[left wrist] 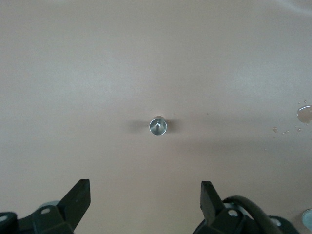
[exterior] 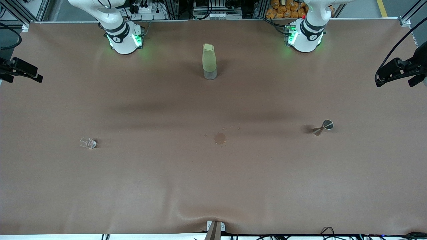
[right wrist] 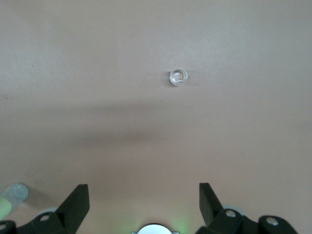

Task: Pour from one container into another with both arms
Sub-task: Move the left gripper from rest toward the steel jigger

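Brown cloth (exterior: 133,186) spread over the whole table, slightly rumpled along the edge nearest the front camera, with broad bare stretches between the few things on it. Metal jigger (exterior: 323,127) upright toward the left arm's end, well apart from everything else; contents not discernible. Small clear glass (exterior: 88,142) toward the right arm's end, at about the same distance from the front camera as the jigger, apparently empty. Tall bottle (exterior: 209,61) with an olive sleeve and clear base standing upright midway between the two arm bases, much farther from the front camera than glass and jigger; fill level hidden by the sleeve. Small wet ring (exterior: 220,138) with a few droplets on the cloth roughly midway between glass and jigger. Left gripper (left wrist: 145,197) raised high over the cloth, looking down on the jigger, fingers (left wrist: 78,197) spread wide, holding nothing. Right gripper (right wrist: 144,201) likewise high over the cloth, looking down on the glass, fingers (right wrist: 77,202) wide apart, nothing between them. Dark grippers at both short ends of the table.
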### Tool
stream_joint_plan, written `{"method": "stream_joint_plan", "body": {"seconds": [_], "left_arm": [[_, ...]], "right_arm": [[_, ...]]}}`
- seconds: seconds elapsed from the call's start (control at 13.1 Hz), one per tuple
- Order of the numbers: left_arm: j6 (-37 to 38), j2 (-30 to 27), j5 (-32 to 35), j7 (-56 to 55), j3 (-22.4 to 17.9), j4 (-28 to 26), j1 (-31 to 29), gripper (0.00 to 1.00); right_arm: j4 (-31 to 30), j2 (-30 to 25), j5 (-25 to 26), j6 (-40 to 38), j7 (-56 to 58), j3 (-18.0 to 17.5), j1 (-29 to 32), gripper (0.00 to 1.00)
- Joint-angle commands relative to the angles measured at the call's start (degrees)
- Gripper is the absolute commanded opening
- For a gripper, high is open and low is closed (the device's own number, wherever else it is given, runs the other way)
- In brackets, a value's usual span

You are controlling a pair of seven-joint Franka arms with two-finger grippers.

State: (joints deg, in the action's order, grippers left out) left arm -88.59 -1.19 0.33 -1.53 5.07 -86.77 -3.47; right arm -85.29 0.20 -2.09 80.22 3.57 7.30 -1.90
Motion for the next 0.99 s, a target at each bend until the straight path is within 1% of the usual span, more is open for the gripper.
{"method": "stream_joint_plan", "body": {"seconds": [0.0,0.38,0.53,0.76,0.92], "left_arm": [[0.08,0.05,0.29,0.73,0.21,0.55,0.31,1.0],[0.17,0.31,0.2,0.56,0.21,0.55,0.31,1.0],[1.21,0.14,0.2,0.65,0.38,-0.85,0.31,1.0],[1.31,-0.3,-0.41,0.91,0.65,-1.64,-0.48,1.0],[1.22,-0.31,-0.94,3.71,0.64,-2.52,-0.83,1.0]], "right_arm": [[0.47,0.24,1.21,-0.07,-1.02,0.7,-1.17,1.0],[1.0,1.03,1.3,-0.07,-0.49,0.7,-1.09,1.0],[1.0,1.12,0.69,0.02,-0.49,0.7,-0.56,1.0],[1.0,1.12,1.3,0.81,-0.4,0.7,-0.64,1.0],[1.0,1.12,2.09,1.16,-0.49,0.7,-1.08,1.0]]}}
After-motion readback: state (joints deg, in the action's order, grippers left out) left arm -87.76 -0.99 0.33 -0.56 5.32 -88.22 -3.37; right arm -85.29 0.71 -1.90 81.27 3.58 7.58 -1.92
